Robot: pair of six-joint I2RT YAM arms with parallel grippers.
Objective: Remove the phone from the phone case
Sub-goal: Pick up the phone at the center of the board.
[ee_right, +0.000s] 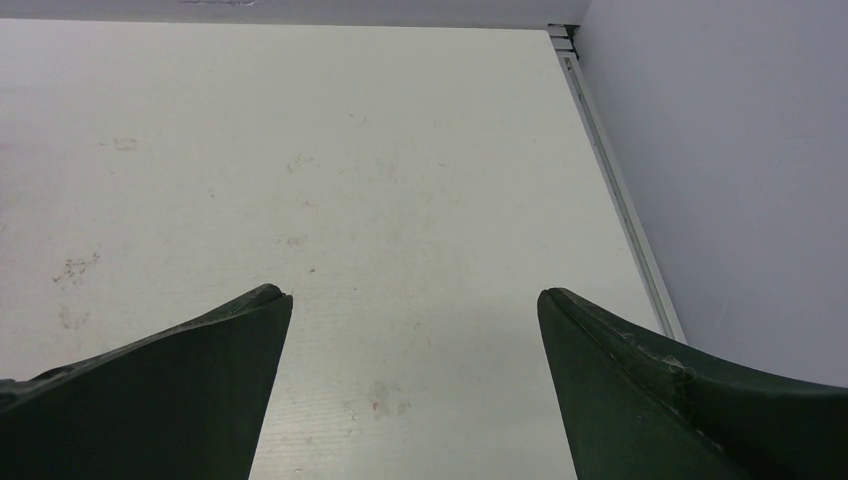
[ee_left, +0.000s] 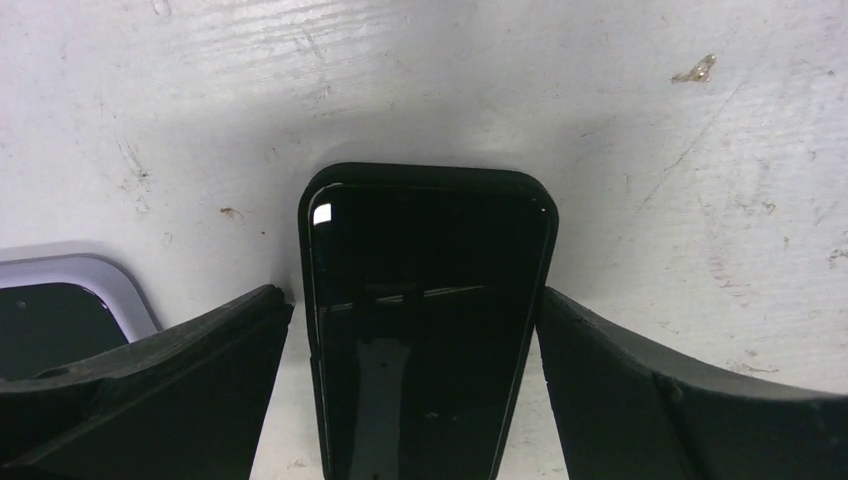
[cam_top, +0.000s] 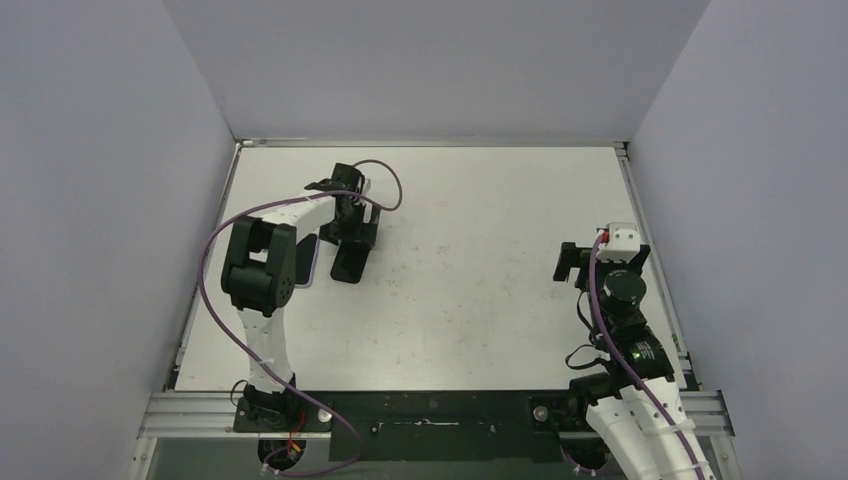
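Left gripper [ee_left: 412,296] spread, flanking glossy black phone [ee_left: 425,330], lower end cut off. Lavender-rimmed item [ee_left: 95,268] cropped at 8 o'clock. Right gripper [ee_right: 415,296] spread.

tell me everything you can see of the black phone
The phone is a glossy black slab with rounded corners and a thin matte black rim. Its dark face reflects a small bright spot. It lies flat, face up, on the white table, between the open fingers of the left gripper, which flank its long edges. A lavender-rimmed object lies beside it, apart.
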